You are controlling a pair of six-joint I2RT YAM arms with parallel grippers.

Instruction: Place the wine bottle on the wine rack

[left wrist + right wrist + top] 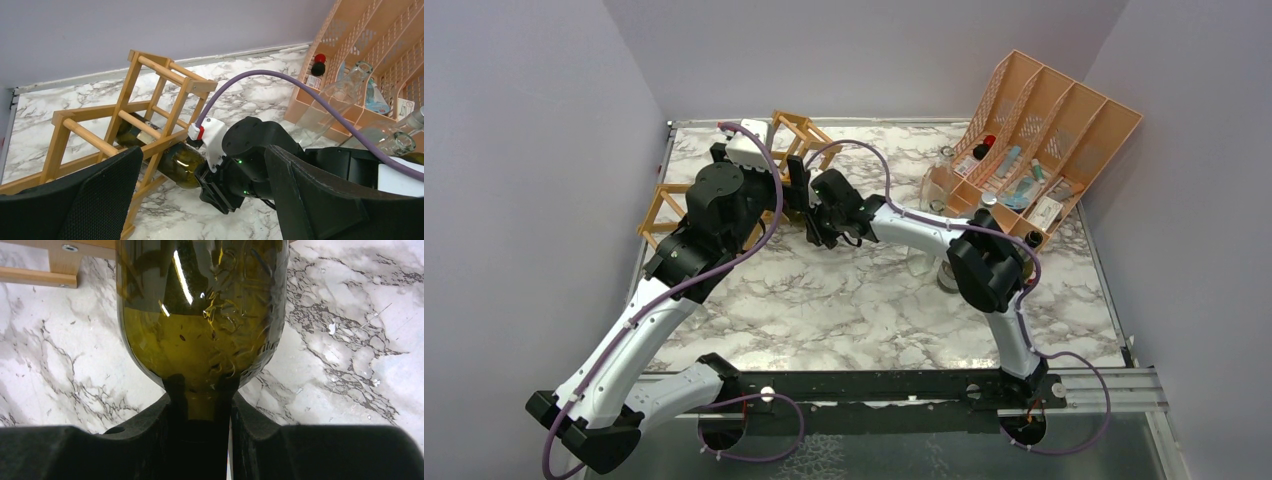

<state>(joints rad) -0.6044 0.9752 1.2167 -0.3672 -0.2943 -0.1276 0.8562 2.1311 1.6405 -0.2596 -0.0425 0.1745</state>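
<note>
On the marble bench (874,300), into the wine rack (167,71): seating the wine bottle (200,330).
Lies base-first in a lower cell, held by the neck in the clenched right pincer (200,410), faced by the released, empty left pincer (204,155). Looks like the end of insertion. Calls next for freeing the neck and backing straight out.

Marble table (874,300): wooden wine rack (125,95) left-rear, peach file organizer (1024,85) right-rear

One wooden wine rack (150,125), one green wine bottle (200,315), two robot arms (624,345), one peach organizer (1064,110), three clear glass bottles (345,87)
</note>
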